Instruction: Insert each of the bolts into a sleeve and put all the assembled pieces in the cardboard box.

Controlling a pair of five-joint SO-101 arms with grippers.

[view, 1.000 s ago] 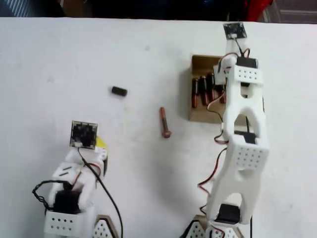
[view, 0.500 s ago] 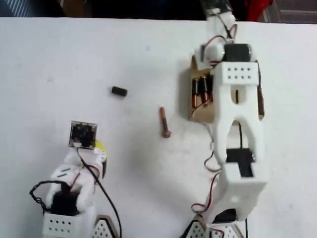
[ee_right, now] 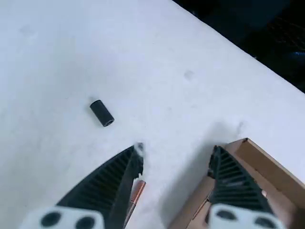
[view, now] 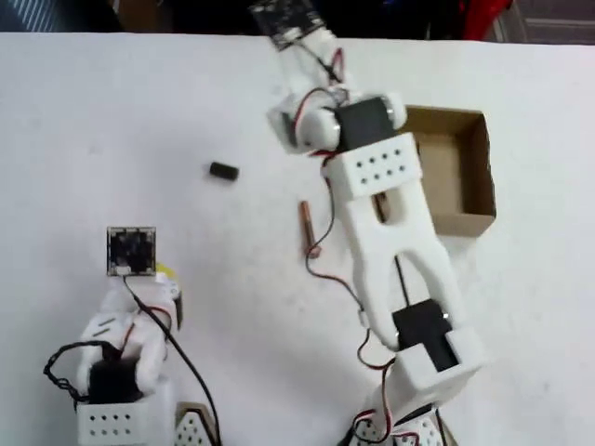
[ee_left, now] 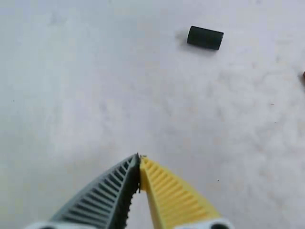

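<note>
A black sleeve (view: 223,171) lies on the white table, left of centre. A copper bolt (view: 307,228) lies near the middle, head toward the front. The cardboard box (view: 457,177) stands at the right, and my right arm (view: 376,186) covers its left part. My right gripper (ee_right: 176,155) hangs open above the table between the bolt (ee_right: 137,191) and the box (ee_right: 259,174), with the sleeve (ee_right: 101,113) farther off. My left gripper (ee_left: 139,161) is shut and empty at the front left, well short of the sleeve (ee_left: 205,37).
The table's far edge meets a dark background behind the right arm's camera board (view: 288,17). Both arm bases stand at the front edge. Bare table surrounds the sleeve and the bolt.
My right arm has swung left from over the box to above the table's middle, uncovering most of the box. My left arm has shifted slightly left.
</note>
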